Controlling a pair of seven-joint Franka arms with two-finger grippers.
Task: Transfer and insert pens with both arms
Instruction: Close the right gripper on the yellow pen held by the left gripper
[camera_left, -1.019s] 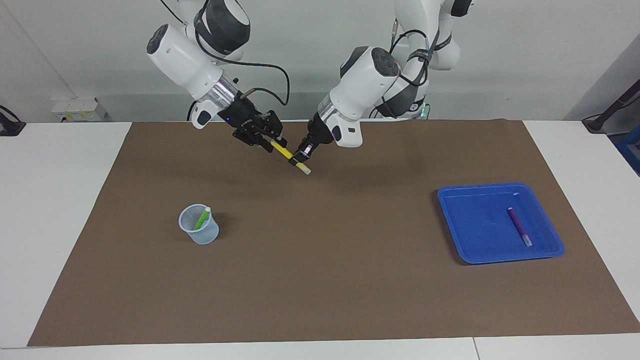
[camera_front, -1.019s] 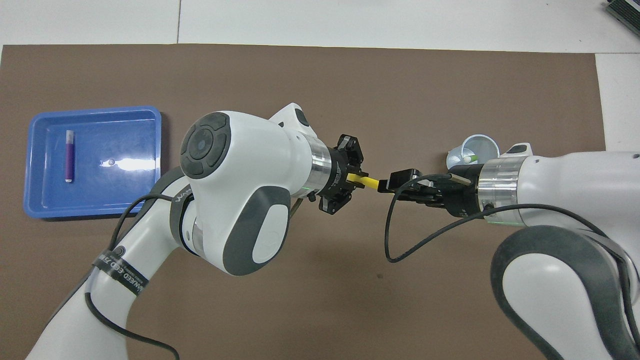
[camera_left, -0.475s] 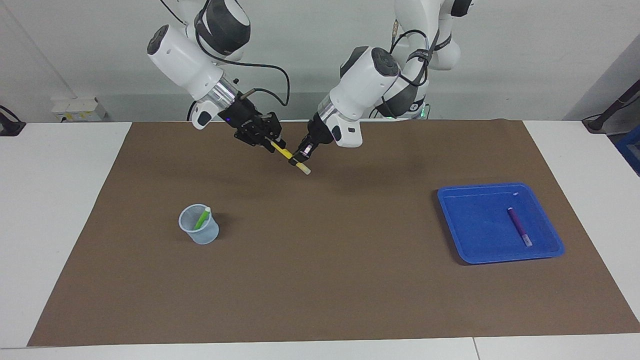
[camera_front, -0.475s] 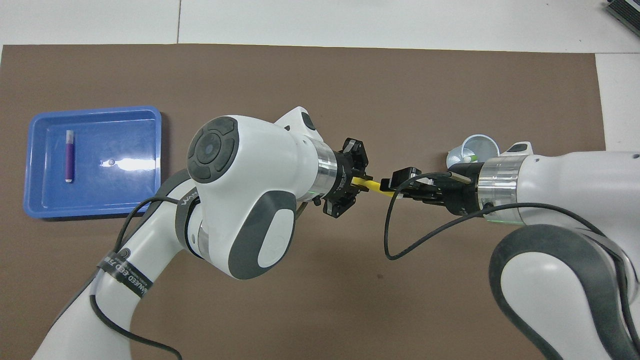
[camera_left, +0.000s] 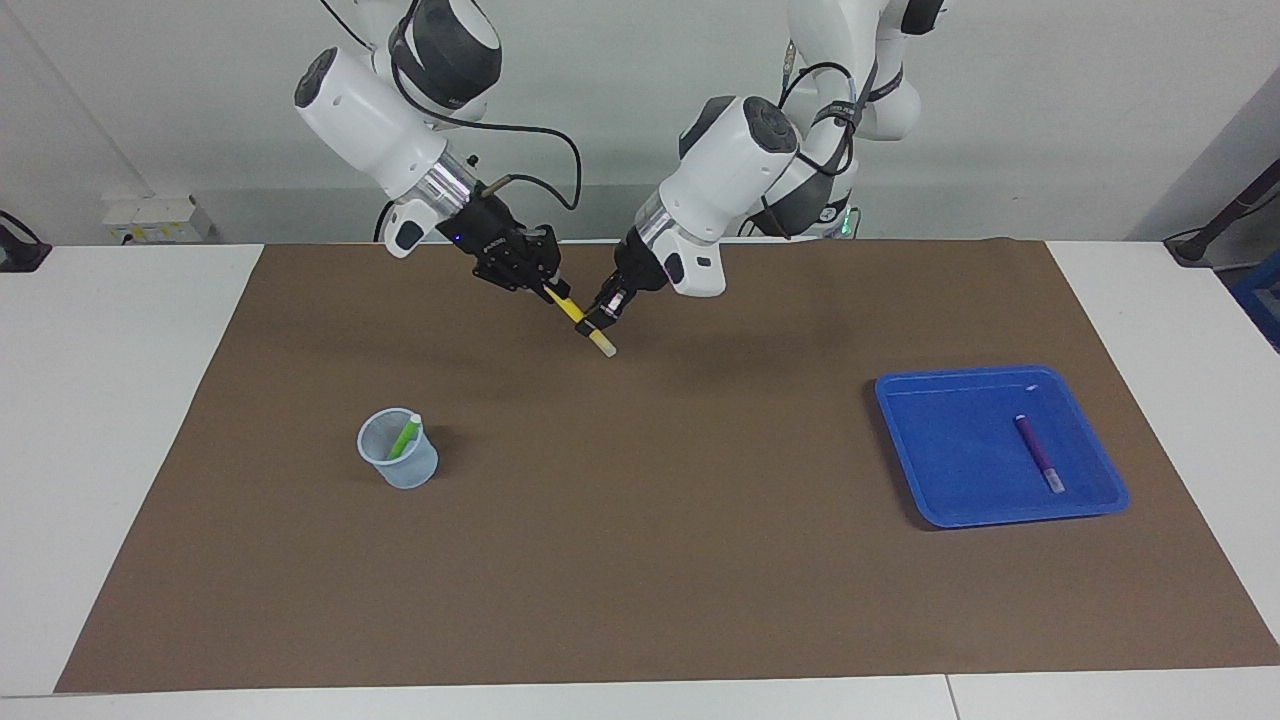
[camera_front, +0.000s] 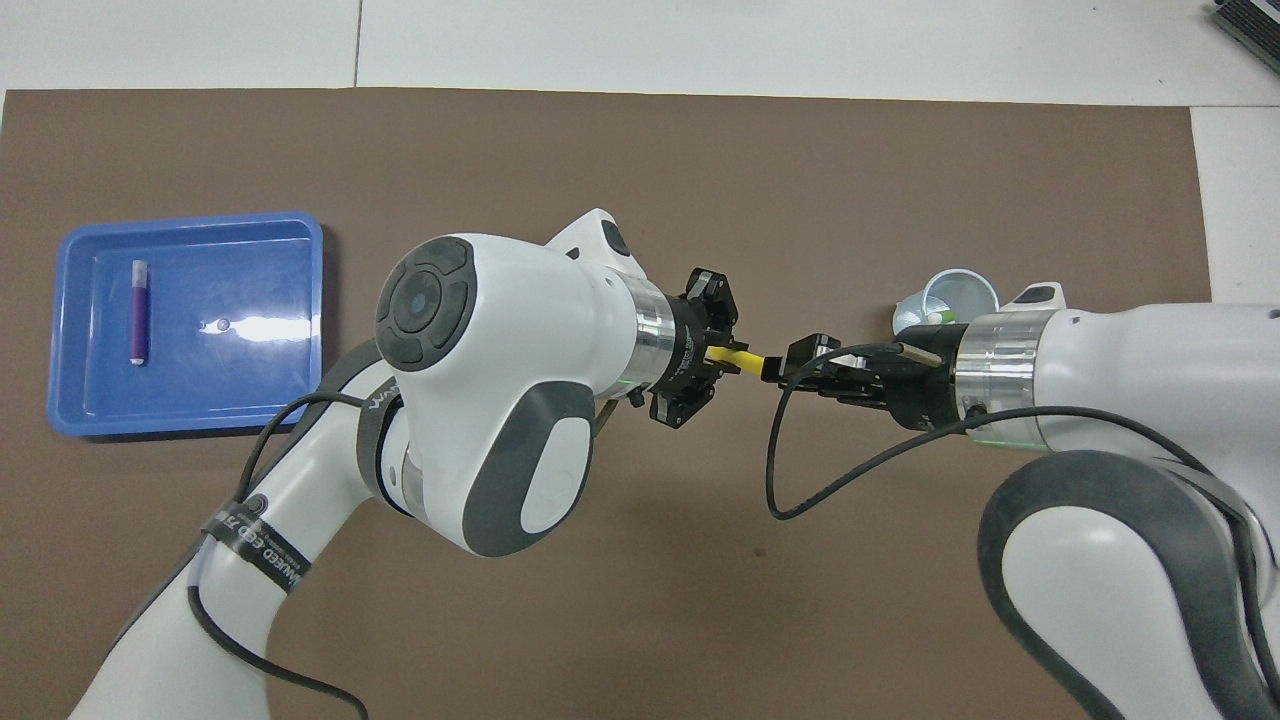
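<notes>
A yellow pen hangs slanted in the air over the mat near the robots, its pale cap end pointing down. My left gripper is shut on it close to the cap. My right gripper is shut on its upper end. From overhead, the yellow pen bridges the left gripper and the right gripper. A green pen stands in a clear cup. A purple pen lies in the blue tray.
The cup stands toward the right arm's end of the brown mat, and the blue tray toward the left arm's end. White table shows around the mat. A black cable loops under the right wrist.
My right gripper's fingers have closed on the upper end of the yellow pen. My left hand shifted slightly, and the pen now hangs a little steeper.
</notes>
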